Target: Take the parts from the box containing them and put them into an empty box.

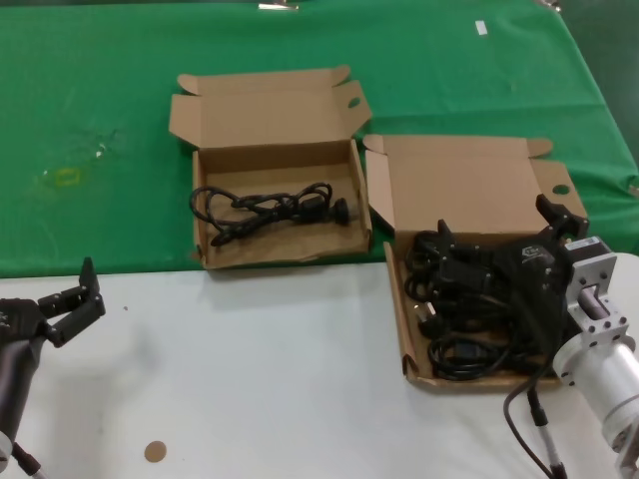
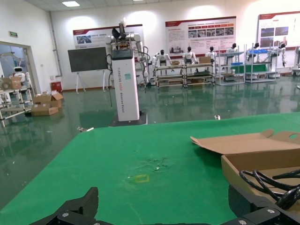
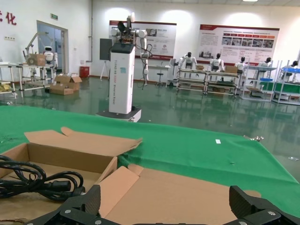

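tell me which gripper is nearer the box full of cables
Right. The right gripper hangs open directly over the cable-filled box; the left gripper waits open far off, above the white table near the robot.

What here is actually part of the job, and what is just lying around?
Part of the job:
- right-hand box, full of black cables
- left-hand box, holding one cable
- right gripper, open over the full box
- left gripper, open, idle at the table's near left

Just lying about:
- brown disc
- yellow mark on the green cloth
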